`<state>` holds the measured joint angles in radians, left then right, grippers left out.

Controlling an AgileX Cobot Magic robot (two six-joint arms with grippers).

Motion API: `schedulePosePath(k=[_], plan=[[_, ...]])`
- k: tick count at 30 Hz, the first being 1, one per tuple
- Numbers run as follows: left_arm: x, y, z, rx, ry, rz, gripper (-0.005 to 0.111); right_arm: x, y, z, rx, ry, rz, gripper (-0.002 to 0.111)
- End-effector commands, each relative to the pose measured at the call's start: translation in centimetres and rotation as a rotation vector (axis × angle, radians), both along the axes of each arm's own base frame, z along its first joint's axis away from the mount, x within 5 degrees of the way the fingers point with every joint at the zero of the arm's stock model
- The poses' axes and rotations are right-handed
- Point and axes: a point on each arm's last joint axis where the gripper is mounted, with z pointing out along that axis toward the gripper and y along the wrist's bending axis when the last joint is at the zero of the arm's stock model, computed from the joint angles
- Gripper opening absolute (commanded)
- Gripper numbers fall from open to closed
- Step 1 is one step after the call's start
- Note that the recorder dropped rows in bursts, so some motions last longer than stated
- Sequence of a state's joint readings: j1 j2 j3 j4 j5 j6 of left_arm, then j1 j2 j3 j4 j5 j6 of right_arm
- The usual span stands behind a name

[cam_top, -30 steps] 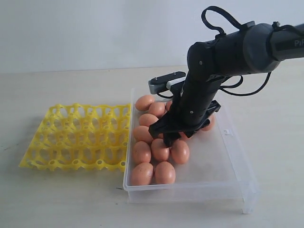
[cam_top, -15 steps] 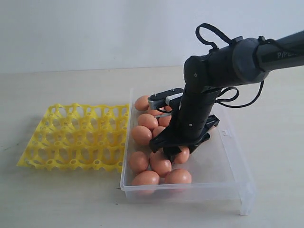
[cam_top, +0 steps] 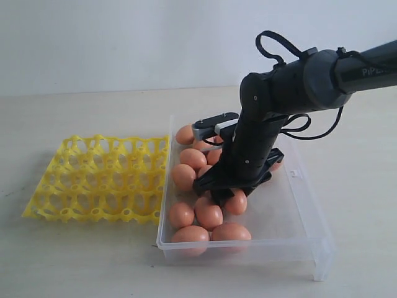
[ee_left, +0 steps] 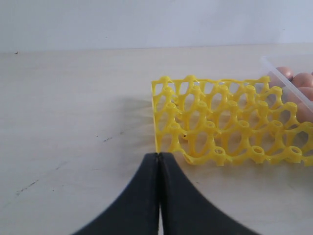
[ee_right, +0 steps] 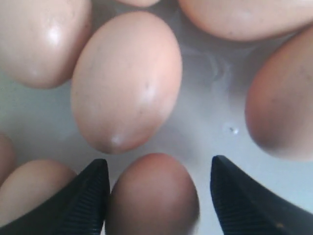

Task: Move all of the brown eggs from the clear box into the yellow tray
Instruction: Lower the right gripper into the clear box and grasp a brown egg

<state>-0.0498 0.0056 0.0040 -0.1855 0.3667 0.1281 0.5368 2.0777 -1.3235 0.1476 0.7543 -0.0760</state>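
Right end effector (cam_top: pixel 222 197) is down inside the clear box (cam_top: pixel 291 214), jaws spread wide, nothing gripped yet. In the wrist view the right end effector (ee_right: pixel 157 165) has one egg (ee_right: pixel 151 200) sitting between its fingers (ee_right: pixel 83 205).

That egg isn't centred. It looks tucked up against one finger, with bare box floor showing between it and the other. It's cropped at the frame edge, so I can't call its long axis for sure, but my read is that its narrow width lies across the jaws, which is what I want for a squeeze.

The rest of the brown eggs (cam_top: pixel 209 214) crowd the side of the box nearest the yellow tray (cam_top: pixel 99 180). A neighbour lies just outside the near finger, so closing could nudge it.

The tray lies toward the left edge of the desk (cam_top: pixel 93 267), right beside the box, and every cup looks empty to me.

Left end effector (ee_left: pixel 159 157) is closed on nothing, hanging over bare desk on the tray's far side from the box. So the right arm is clearly the nearer one, and the carry from here goes leftward across the box wall to the tray.
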Motion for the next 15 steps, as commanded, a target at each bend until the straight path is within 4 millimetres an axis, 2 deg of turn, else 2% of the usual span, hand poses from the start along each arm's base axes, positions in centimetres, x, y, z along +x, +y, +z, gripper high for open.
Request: schedulePosePath(k=[1,12,15], plan=[[-0.01,0.01,0.25,0.0,-0.019,0.002,0.0,0.31,0.32,0.79,0.036,-0.058,0.0,0.059],[-0.01,0.01,0.25,0.0,-0.019,0.002,0.0,0.35,0.34,0.8,0.039,-0.063,-0.001,0.058],[-0.01,0.01,0.25,0.0,-0.019,0.002,0.0,0.35,0.34,0.8,0.036,-0.066,0.019,0.047]])
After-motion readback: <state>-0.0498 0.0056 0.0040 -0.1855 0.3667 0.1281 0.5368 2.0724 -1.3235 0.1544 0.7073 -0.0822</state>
